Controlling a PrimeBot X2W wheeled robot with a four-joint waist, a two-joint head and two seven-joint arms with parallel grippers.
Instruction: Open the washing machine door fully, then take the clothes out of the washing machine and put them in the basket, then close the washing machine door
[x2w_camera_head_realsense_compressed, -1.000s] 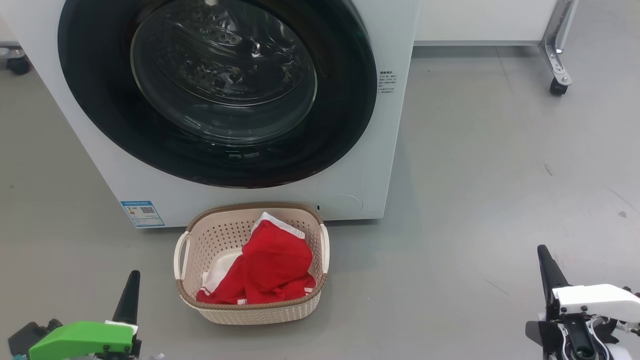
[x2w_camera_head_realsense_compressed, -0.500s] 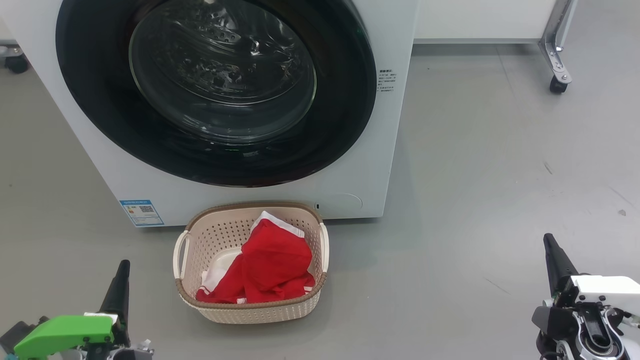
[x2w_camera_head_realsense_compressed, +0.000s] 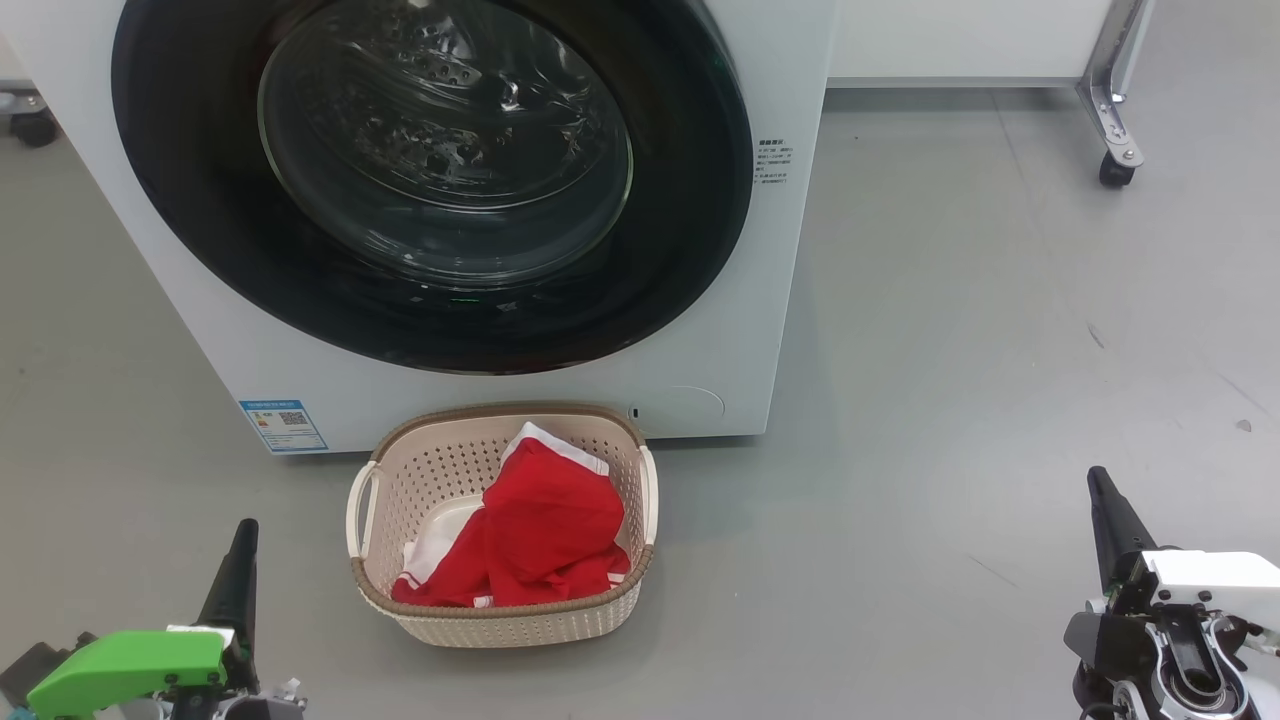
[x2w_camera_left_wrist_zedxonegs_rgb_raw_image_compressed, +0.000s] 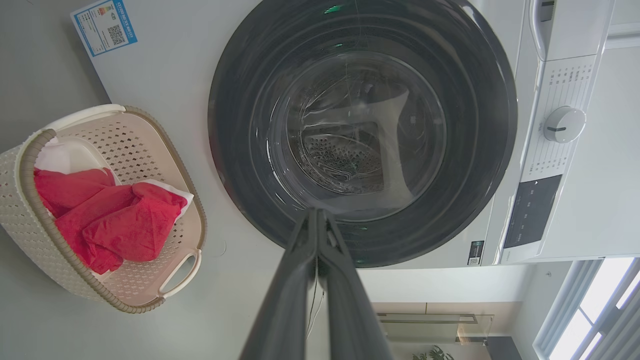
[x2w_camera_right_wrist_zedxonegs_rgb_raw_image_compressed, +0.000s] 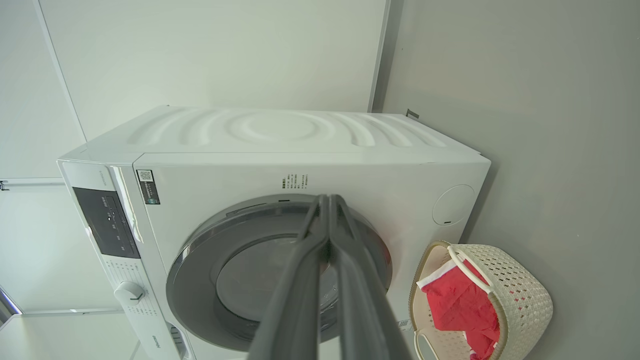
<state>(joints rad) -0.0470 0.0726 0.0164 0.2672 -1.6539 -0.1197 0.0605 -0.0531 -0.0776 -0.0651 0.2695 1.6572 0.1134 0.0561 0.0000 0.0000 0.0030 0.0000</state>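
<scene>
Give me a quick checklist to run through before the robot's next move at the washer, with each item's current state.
1. Round black-ringed glass washing machine door shut flush on the big white washing machine: ok.
2. Door fully latched: cannot tell.
3. Bright red clothes inside the cream perforated plastic basket: ok.
4. No red fabric visible through that door: ok.
5. Left gripper shut, empty, apart from basket: ok.
6. Right gripper shut, empty: ok.
</scene>
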